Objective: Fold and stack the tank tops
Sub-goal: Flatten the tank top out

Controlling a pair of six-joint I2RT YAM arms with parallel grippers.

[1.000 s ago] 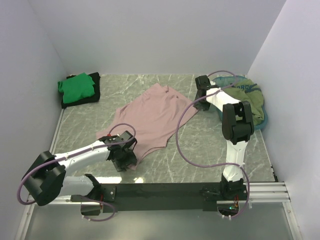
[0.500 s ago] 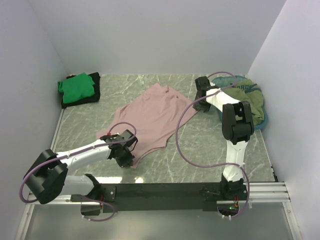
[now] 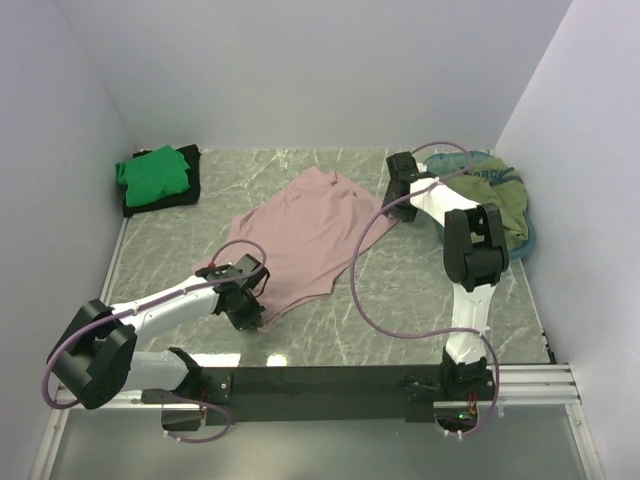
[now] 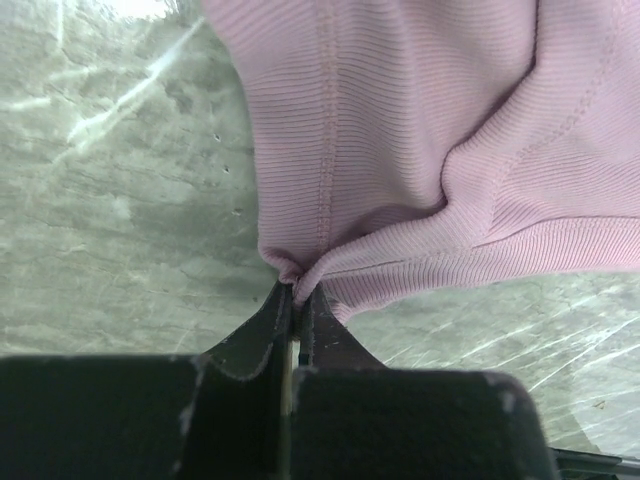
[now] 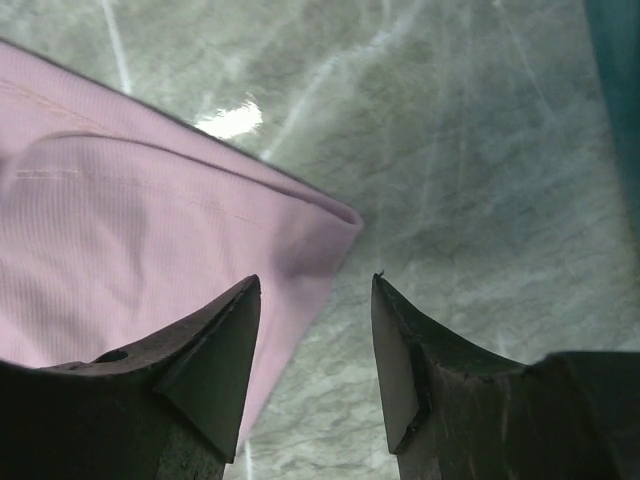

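A dusty pink tank top lies spread flat in the middle of the table. My left gripper sits at its near corner, shut on a pinch of the ribbed hem. My right gripper hovers open at the top's far right corner, one finger over the pink cloth and the other over bare table. A bright green tank top lies folded on a black one at the far left. An olive tank top is bunched in the basket.
The teal oval basket stands against the right wall, just behind the right arm. Grey walls close in the marble table on the left, back and right. A purple cable loops over the table beside the pink top.
The left gripper has shut on the pink top's near hem and barely moved. The right gripper has edged left toward the top's far corner.
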